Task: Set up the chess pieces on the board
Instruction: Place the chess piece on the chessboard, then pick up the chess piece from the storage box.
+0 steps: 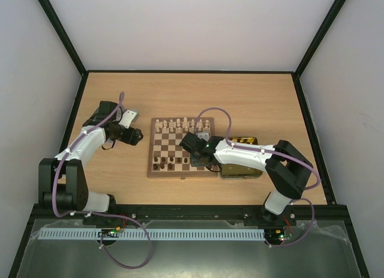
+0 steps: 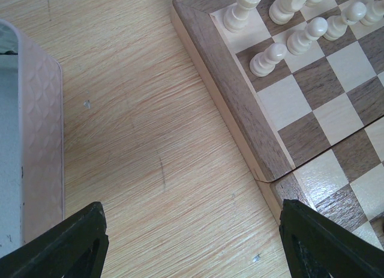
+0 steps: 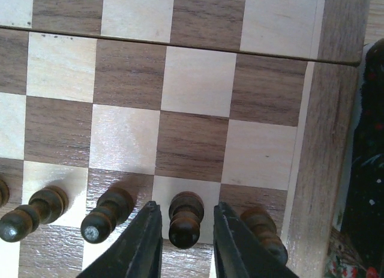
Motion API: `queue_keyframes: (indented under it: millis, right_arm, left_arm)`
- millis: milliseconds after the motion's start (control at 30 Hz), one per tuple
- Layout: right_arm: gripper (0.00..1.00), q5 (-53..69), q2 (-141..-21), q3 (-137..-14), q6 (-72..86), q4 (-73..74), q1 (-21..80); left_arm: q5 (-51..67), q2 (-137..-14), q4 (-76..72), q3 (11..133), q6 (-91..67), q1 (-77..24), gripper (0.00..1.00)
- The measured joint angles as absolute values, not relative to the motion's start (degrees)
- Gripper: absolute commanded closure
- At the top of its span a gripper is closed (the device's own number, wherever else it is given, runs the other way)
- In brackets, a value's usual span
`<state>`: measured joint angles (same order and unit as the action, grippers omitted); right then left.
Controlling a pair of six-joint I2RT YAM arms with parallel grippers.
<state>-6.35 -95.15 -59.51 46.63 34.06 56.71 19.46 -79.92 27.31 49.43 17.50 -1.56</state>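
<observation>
Brown-and-cream checked board (image 1: 171, 145), two-tone chess sets, pale wood-grain worktop (image 2: 150, 158).
Board squares alternate light cream and dark walnut brown with a streaky grain; the rim is plain mid brown with a paler outer edge. Cream chess pieces (image 2: 268, 59) are off-white and glossy. Dark brown chess pieces (image 3: 185, 221) are near black at the heads, and one has a pale spot on top. The worktop is light orange-tan with fine grain lines and a few dark scuffs. Tin lid (image 2: 41, 128) is pale pinkish-white with an embossed diamond pattern, grey inside. Tin (image 1: 245, 139) is yellow with dark patches. Left tool (image 2: 192, 242) and right tool (image 3: 186, 242) are black. The arms are white and black, with purple cables. Walls are off-white and the frame is black.
</observation>
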Motion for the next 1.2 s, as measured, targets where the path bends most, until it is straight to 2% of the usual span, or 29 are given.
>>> queue_keyframes:
  millis: [133, 533, 933, 1200]
  right_arm:
    - [0.68, -6.8, -95.1, -59.5, 46.5, 34.4, 56.7]
    - [0.67, -9.4, -91.7, -62.5, 46.3, 36.9, 55.9]
    - [0.68, -8.7, -82.9, -58.7, 41.0, 37.2, 37.8]
    - [0.68, -6.4, -83.9, -57.5, 37.9, 36.8, 34.1]
  left_arm:
    - [19.5, -79.9, 27.3, 49.4, 17.5, -1.6, 0.21]
    - [19.5, -79.9, 27.3, 49.4, 17.5, -1.6, 0.21]
    - [19.5, -79.9, 27.3, 49.4, 17.5, -1.6, 0.21]
    - [19.5, -79.9, 27.3, 49.4, 17.5, -1.6, 0.21]
